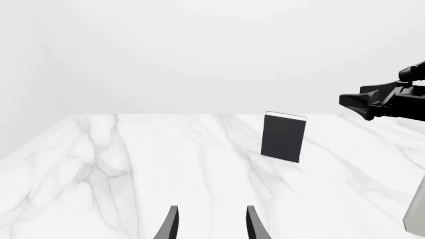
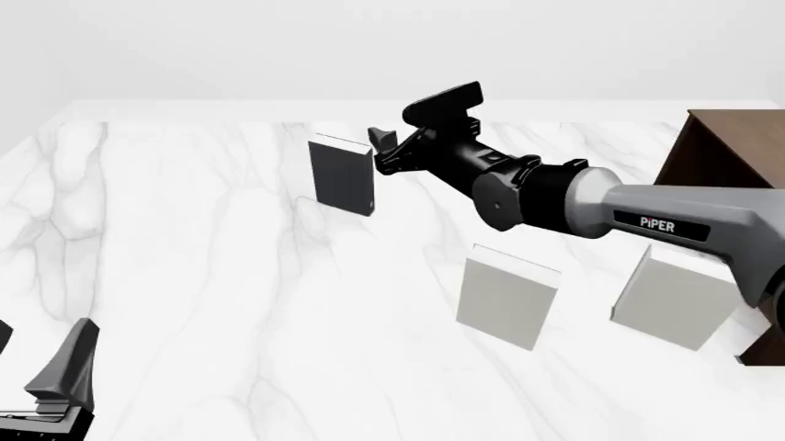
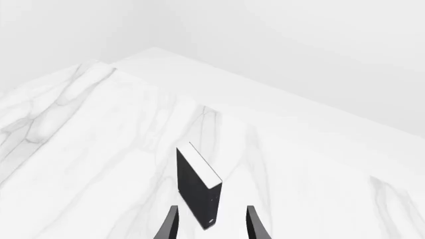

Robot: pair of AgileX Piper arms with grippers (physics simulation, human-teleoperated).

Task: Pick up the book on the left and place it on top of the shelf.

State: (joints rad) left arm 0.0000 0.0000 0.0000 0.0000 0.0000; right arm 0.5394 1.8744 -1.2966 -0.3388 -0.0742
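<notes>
The dark book (image 2: 341,175) stands upright on the marble table toward the far left, with its white page edges on top. My right gripper (image 2: 382,152) has reached across to the book's upper right edge. In the right wrist view the near corner of the book (image 3: 196,191) lies between the spread fingers of the right gripper (image 3: 209,226), which is open. My left gripper (image 2: 50,377) stays low at the near left, far from the book. In its own view the left gripper (image 1: 209,226) is open and holds nothing, with the book (image 1: 284,137) well ahead. The brown shelf (image 2: 723,152) stands at the far right.
Two pale books (image 2: 509,294) (image 2: 675,299) stand upright at the right, in front of the shelf and under the right arm's forearm (image 2: 663,216). One pale book's edge (image 1: 417,214) shows in the left wrist view, where the right gripper (image 1: 375,102) also appears.
</notes>
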